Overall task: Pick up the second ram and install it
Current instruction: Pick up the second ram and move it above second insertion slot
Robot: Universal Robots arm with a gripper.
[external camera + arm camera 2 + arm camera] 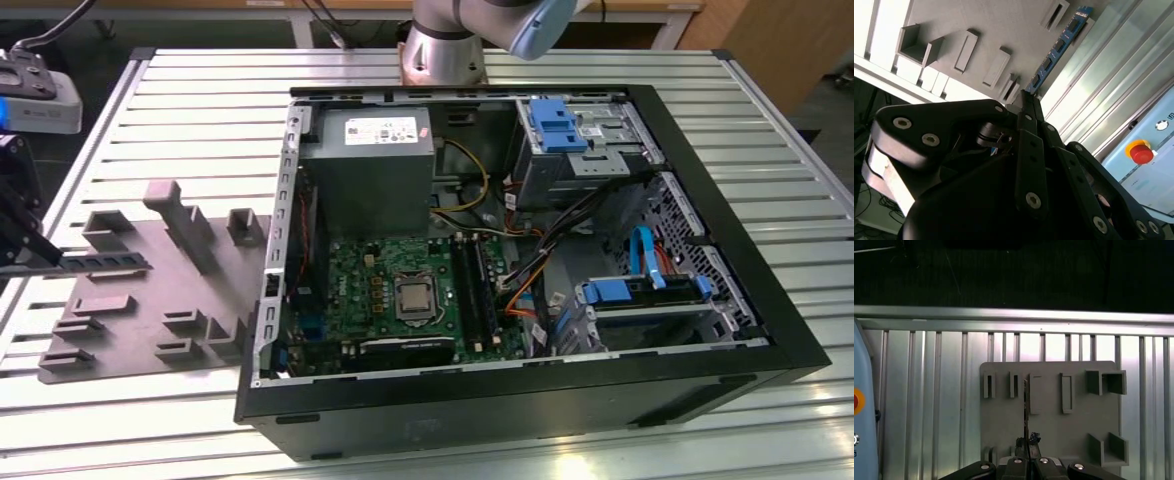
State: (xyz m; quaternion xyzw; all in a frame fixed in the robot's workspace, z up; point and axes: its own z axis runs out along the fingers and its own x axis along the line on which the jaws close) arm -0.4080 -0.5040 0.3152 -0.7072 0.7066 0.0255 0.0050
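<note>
Logging the state now: how far along is the job?
— Entry: the pick half looks made, the install half untouched. The gripper [1026, 97] is clenched on one end of the second ram [1058, 46]; the stick reaches out past the jaws, chips showing along its face. It sits over the grey tray [140, 285], near the table's [200, 100] edge on the exterior view's left, well apart from the computer case [534, 400]. Whether its far end is clear of the tray's holders, I cannot tell.
— Containers?
— Tray: flat on the table, raised blocks and narrow slot holders moulded in. Case: on its side, open, from the table's middle toward the edge on the exterior view's right. Inside it: green motherboard [354, 270] with long dark memory slots [477, 290] beside the processor socket [416, 298], grey power supply [367, 165], blue drive brackets [561, 125], loose cables [530, 272]. Whether a stick already sits in one of those slots, I cannot make out.
— So what remains?
— My reading: the whole install. The stick in hand has not reached the case, so no slot has received it.
</note>
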